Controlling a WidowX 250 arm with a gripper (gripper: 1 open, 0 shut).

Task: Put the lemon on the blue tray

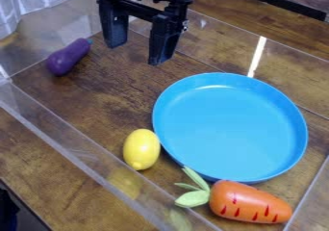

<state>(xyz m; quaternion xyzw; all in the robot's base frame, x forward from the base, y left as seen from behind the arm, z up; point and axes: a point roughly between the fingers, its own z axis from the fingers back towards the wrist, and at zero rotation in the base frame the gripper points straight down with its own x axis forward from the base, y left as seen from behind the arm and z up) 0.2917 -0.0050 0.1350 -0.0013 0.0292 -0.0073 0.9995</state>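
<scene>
Camera view: lemon (141, 149) lying just beside the blue tray (230, 127), off its rim, near the clear wall (80, 132). Close to the tray on another side, the carrot (249, 202); well apart from it, the eggplant (68, 58). Beyond the tray, above the tabletop (96, 100), tool (138, 44) with fingers spread apart, nothing between. Step in hand, by judgement: the approach. Next: travel to the lemon, straddle, lower, close.

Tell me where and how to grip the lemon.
Grip the lemon around its middle from above, one finger on each long side; it lies flat with its long axis running away from the camera, so its narrower width should suit the open gripper.
</scene>
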